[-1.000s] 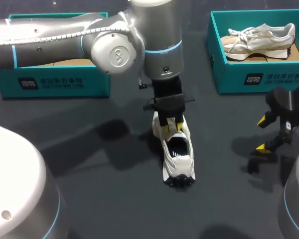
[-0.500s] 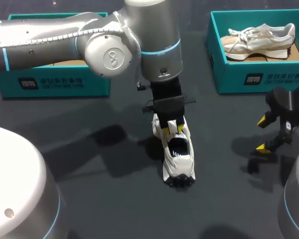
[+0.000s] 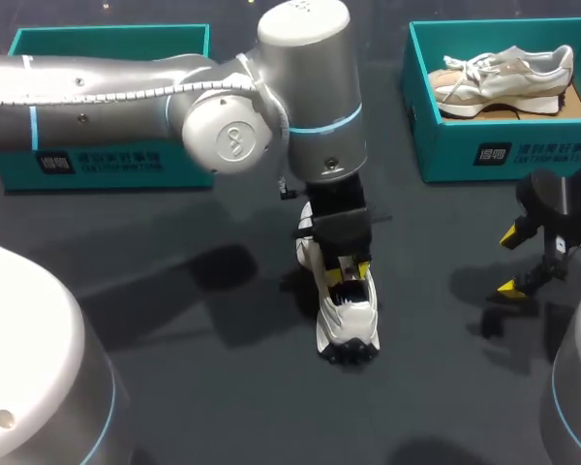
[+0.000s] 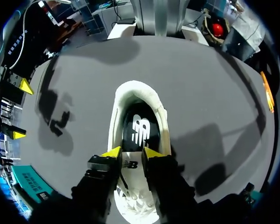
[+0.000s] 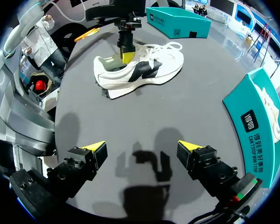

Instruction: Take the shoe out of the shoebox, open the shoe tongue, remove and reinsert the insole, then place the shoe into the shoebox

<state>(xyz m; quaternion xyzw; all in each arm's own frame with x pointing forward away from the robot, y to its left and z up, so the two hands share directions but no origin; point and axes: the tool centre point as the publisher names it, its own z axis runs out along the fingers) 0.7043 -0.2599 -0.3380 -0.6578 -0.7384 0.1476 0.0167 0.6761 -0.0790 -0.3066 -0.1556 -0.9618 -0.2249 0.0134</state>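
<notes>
A white shoe [image 3: 347, 325] with black side panels lies in the middle of the table, heel toward the near edge. My left gripper [image 3: 349, 275] stands straight down over its opening. In the left wrist view the left gripper [image 4: 131, 153] is shut on the white tongue [image 4: 129, 164], one yellow tip on each side. Just ahead of the tips the black insole [image 4: 139, 130] shows inside the shoe. My right gripper [image 3: 509, 262] hangs open and empty at the table's right side, well clear of the shoe [image 5: 144, 70].
An open teal shoebox [image 3: 107, 160] stands at the back left, partly behind my left arm. A second teal shoebox [image 3: 504, 155] at the back right holds a beige shoe [image 3: 508, 76]. Bare dark tabletop lies between the white shoe and my right gripper [image 5: 142, 147].
My left gripper has moved toward the shoe's heel end, nearer the table's front edge, and now covers the shoe's opening. The right arm has kept still.
</notes>
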